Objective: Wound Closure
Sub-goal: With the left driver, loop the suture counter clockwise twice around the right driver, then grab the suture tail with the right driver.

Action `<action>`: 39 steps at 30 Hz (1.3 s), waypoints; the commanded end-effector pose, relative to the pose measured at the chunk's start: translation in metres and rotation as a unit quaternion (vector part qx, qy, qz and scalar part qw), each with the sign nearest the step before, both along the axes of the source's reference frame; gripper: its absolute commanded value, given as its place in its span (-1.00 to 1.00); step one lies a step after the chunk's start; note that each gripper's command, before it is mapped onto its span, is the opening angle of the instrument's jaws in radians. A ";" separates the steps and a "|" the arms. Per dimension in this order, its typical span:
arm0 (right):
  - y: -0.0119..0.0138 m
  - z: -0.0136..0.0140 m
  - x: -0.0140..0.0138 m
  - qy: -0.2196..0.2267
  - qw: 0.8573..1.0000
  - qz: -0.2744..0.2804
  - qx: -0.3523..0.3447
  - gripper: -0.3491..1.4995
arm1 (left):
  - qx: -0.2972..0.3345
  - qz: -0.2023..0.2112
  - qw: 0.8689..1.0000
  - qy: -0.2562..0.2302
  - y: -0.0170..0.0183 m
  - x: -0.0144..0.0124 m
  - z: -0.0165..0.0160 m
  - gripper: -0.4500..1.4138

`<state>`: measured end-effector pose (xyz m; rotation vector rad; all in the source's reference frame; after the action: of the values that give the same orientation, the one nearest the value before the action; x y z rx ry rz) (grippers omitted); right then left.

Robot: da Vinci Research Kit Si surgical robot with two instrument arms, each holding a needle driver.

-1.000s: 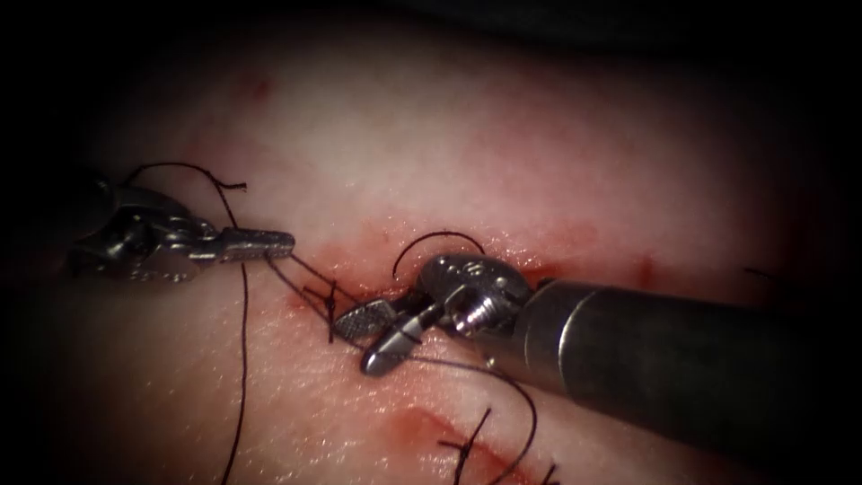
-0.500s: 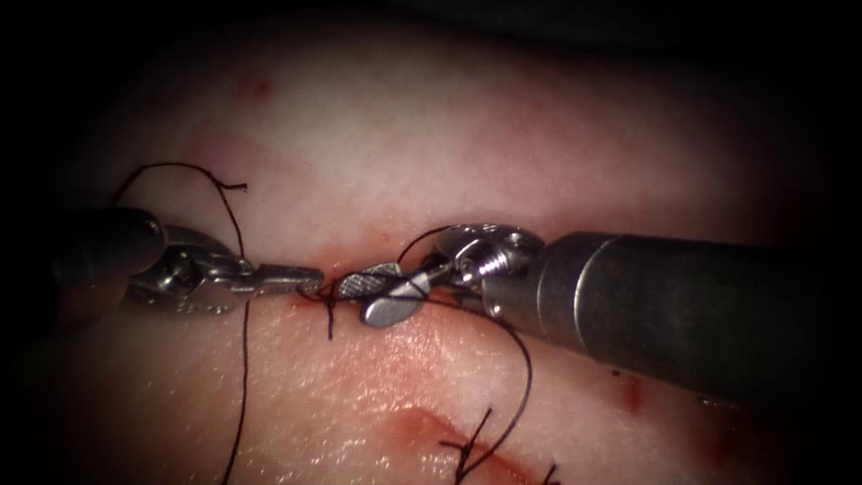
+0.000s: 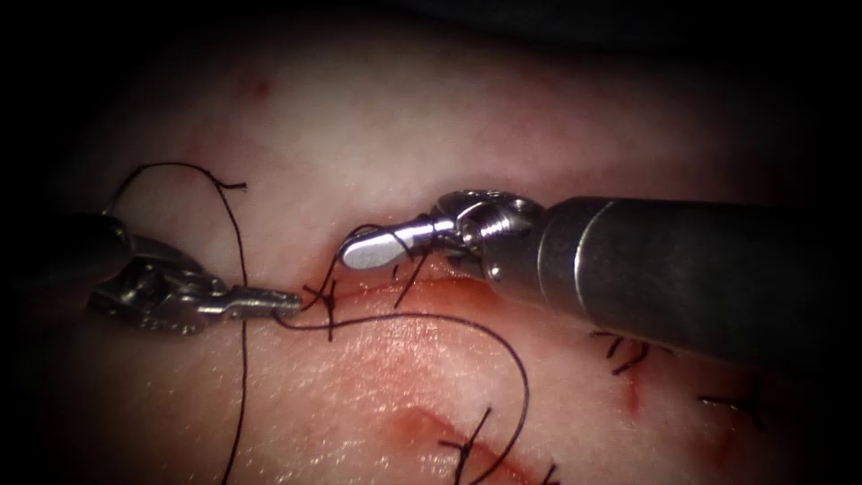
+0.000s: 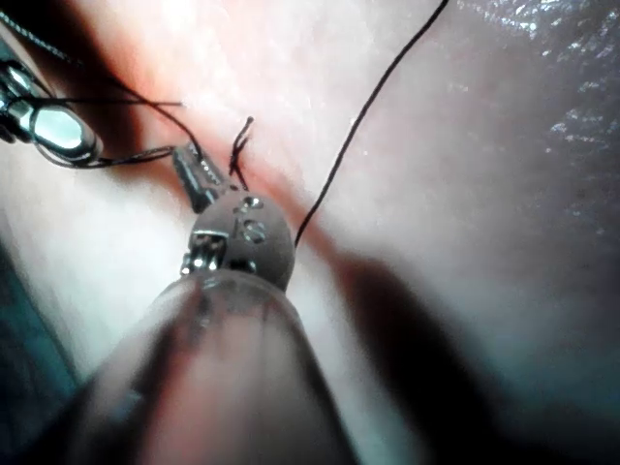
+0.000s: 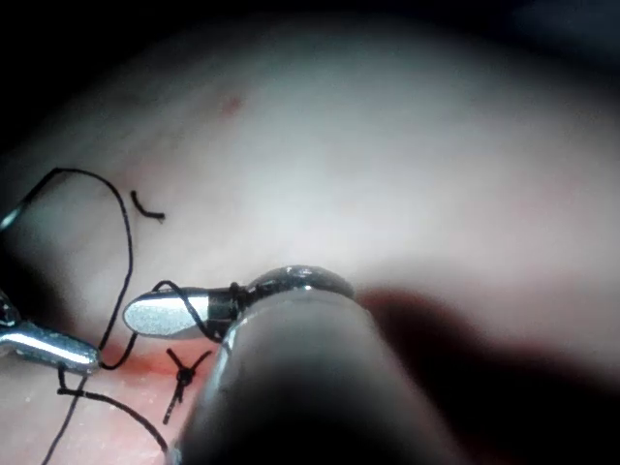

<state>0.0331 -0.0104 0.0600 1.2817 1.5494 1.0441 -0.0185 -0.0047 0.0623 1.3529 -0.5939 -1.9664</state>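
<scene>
Black backdrop (image 3: 628, 13) beyond the far edge of the tissue (image 3: 503, 117), featureless. Dark surround (image 3: 18, 404) closing in at the left and right of the endoscope view. Light: one bright pool (image 3: 422, 135) on the upper middle of that view, fading outward on every side; small wet glints (image 3: 359, 386) toward the near edge. Left wrist view: strong light, sheen (image 4: 572, 29) on the surface, broad soft shadow (image 4: 436, 368), dark ground (image 4: 24, 387) beside the tissue. Right wrist view: black backdrop beyond the lit surface, soft shadow there too.

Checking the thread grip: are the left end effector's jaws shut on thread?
Yes, the left end effector is closed on the thread just left of the knot.
</scene>
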 end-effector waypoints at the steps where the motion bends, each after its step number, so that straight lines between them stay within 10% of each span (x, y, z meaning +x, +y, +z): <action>1: 0.0001 0.0003 0.0009 0.001 1.000 -0.001 -0.001 -0.89 | -0.002 -0.001 1.000 0.001 0.0005 -0.0006 0.0005 -1.00; 17: -0.0015 0.0000 0.0018 0.004 0.999 0.032 0.025 -0.98 | -0.004 -0.035 0.999 0.029 0.0006 -0.0030 0.0059 -1.00; 19: -0.0017 0.0004 0.0025 0.005 0.996 0.073 0.049 -0.25 | -0.007 -0.042 0.999 0.031 -0.0001 -0.0037 0.0063 -1.00; 24: -0.0016 0.0009 0.0035 0.000 0.984 0.169 0.064 0.67 | -0.006 -0.039 0.999 0.029 -0.0015 -0.0045 0.0050 -1.00; 39: -0.0048 0.0000 0.0012 -0.104 0.935 0.329 -0.086 0.76 | 0.000 -0.046 0.999 0.029 -0.0044 -0.0072 0.0001 -1.00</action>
<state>0.0333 -0.0151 0.0593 0.4491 1.8739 1.3528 -0.0258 -0.0096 0.0615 1.2872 -0.6369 -2.0743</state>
